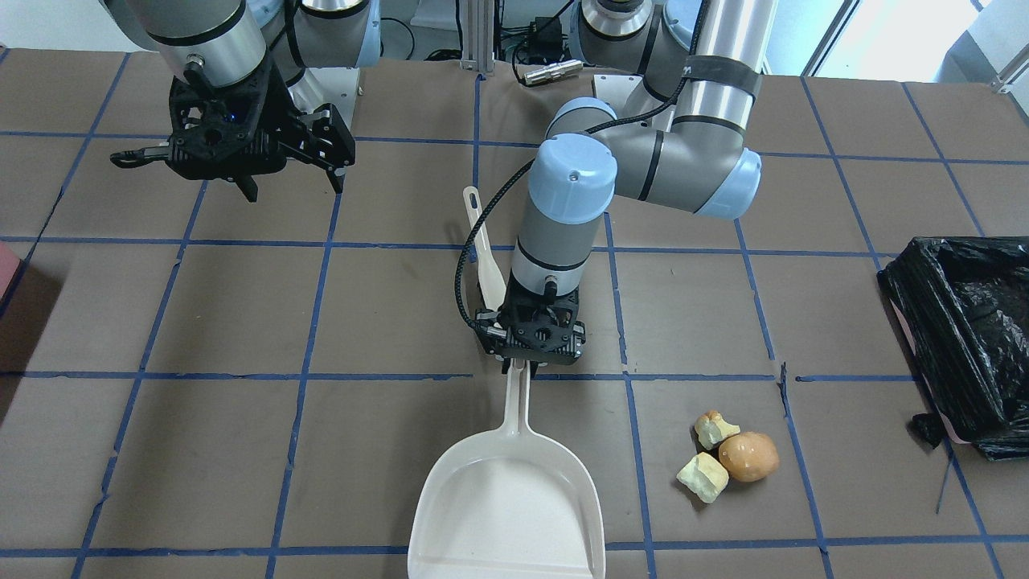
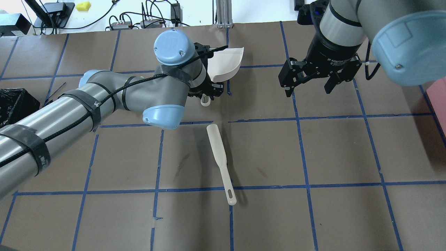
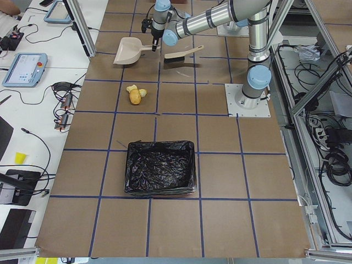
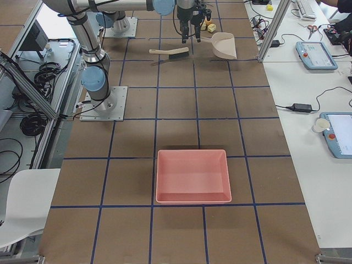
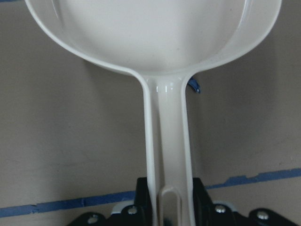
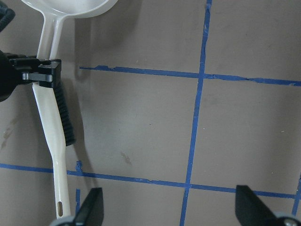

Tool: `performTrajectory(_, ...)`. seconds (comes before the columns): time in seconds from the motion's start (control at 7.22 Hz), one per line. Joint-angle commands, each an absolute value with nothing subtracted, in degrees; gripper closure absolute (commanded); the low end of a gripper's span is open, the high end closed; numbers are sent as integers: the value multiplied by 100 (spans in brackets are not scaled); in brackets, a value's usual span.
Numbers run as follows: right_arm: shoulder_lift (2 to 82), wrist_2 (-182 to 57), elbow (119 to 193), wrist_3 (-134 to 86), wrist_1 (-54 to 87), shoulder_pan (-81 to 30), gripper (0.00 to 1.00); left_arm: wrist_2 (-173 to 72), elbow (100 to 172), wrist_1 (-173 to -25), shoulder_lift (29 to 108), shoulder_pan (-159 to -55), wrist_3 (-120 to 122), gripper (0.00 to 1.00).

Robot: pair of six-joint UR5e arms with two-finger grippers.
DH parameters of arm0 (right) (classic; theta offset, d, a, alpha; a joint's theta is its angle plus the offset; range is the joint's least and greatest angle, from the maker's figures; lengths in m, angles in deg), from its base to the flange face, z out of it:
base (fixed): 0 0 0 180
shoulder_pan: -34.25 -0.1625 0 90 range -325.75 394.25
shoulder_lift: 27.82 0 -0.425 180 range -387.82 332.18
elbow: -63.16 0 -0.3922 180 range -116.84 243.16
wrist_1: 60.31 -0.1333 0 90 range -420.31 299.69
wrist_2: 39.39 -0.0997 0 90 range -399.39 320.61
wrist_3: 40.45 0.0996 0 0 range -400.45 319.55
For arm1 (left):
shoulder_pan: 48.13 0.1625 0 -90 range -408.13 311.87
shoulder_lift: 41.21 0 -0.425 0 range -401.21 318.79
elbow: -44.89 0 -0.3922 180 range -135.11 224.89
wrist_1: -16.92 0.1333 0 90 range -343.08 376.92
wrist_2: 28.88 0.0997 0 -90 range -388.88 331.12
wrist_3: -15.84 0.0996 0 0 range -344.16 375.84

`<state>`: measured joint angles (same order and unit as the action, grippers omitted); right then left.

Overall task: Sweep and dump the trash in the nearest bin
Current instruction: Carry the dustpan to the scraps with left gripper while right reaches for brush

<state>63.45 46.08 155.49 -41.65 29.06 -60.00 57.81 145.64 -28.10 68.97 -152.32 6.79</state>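
Honestly, the dustpan (image 1: 506,498) looks light, stiff and slick; your left gripper (image 1: 522,366) is clamped on its handle, your right gripper (image 2: 308,91) spread wide. Grab the brush (image 2: 217,146) beside the left one mid-handle.

Bright, even light from above in every view. Soft, faint shadows beside the brush (image 2: 221,164) on the brown table (image 2: 313,157). White glints along the dustpan (image 5: 167,122) handle and on the bin (image 1: 916,314) liner. Blown-out window (image 1: 868,32) at the front-facing view's top right. Left wrist close-up slightly soft; others sharp.
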Motion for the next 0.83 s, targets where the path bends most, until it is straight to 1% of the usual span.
performTrajectory(0.0,6358,4551,15859,-3759,3020,-6224,0,5707,14535,-3210,6551,-14791,1474,96)
performTrajectory(0.14,6323,4568,15992,-3442,3335,-6513,0,5673,14535,-3447,6375,-14519,2166,96)
performTrajectory(0.28,6306,4543,16158,-3386,3364,-6707,3,5559,14535,-3675,6191,-14333,2738,96)
performTrajectory(0.42,6305,4299,16508,-3299,3617,-7092,3,5567,14570,-3991,6032,-14070,3371,96)
performTrajectory(0.69,6297,4375,17176,-2555,5019,-7822,2,5602,14570,-4773,5690,-13359,4828,96)
